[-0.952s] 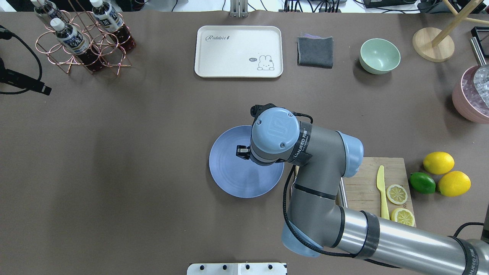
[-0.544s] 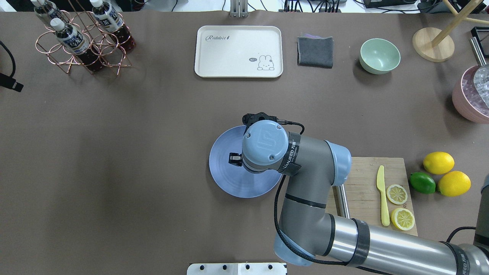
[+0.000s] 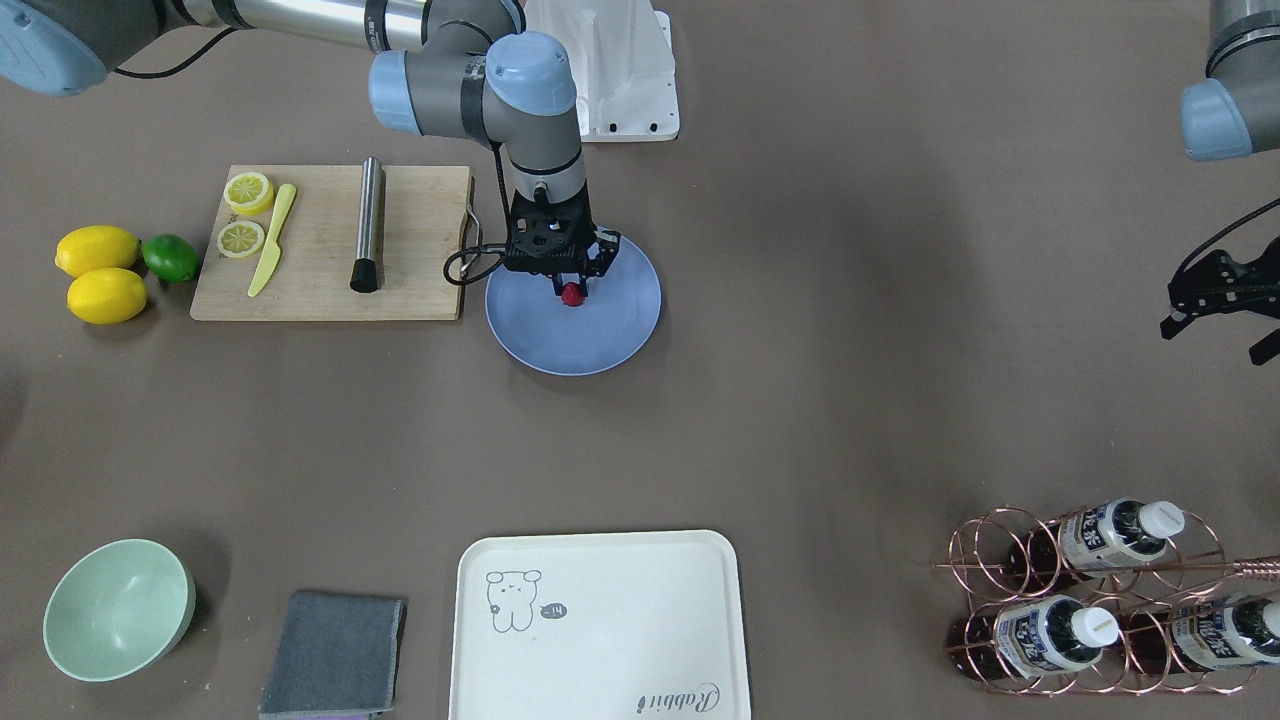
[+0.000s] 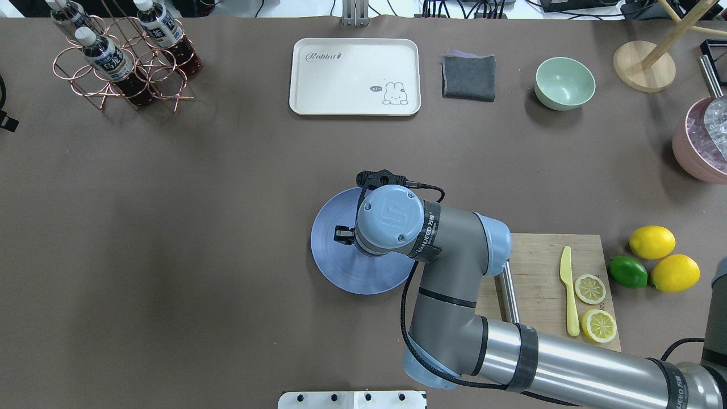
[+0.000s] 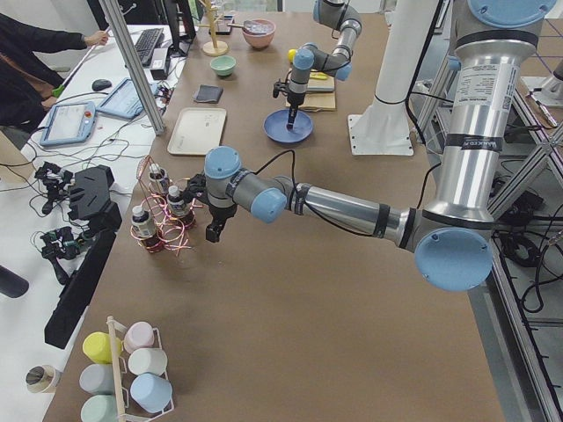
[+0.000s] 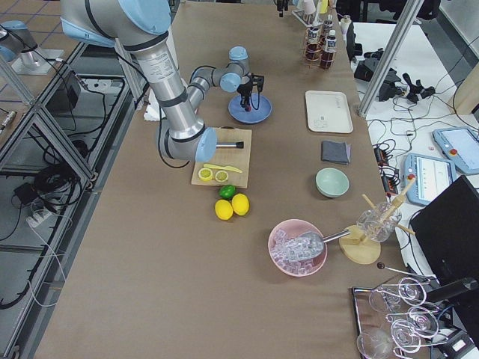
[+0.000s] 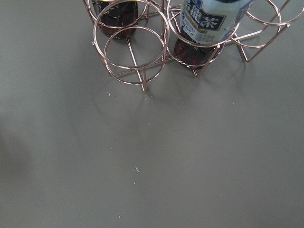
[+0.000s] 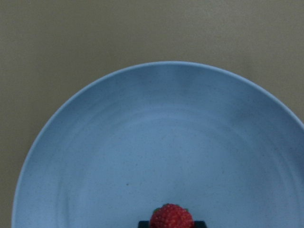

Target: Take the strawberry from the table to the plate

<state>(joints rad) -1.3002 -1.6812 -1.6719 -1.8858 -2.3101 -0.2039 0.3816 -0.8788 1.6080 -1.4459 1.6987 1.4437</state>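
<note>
Holds tiny dark-red bumpy strawberry (image 3: pixel 572 295) clamped in right pincer (image 3: pixel 572 289), round periwinkle-blue raised-rim plate (image 3: pixel 603 346) directly below on matte grey-brown table (image 3: pixel 820 330); contact unclear. Left pincer (image 5: pixel 213 232) apart.

Strawberry (image 3: pixel 572 294) over plate (image 3: pixel 570 348) beside cutting board (image 3: pixel 420 250)

Overhead and front views face oppositely, sharing the plate (image 4: pixel 341 267)
</note>
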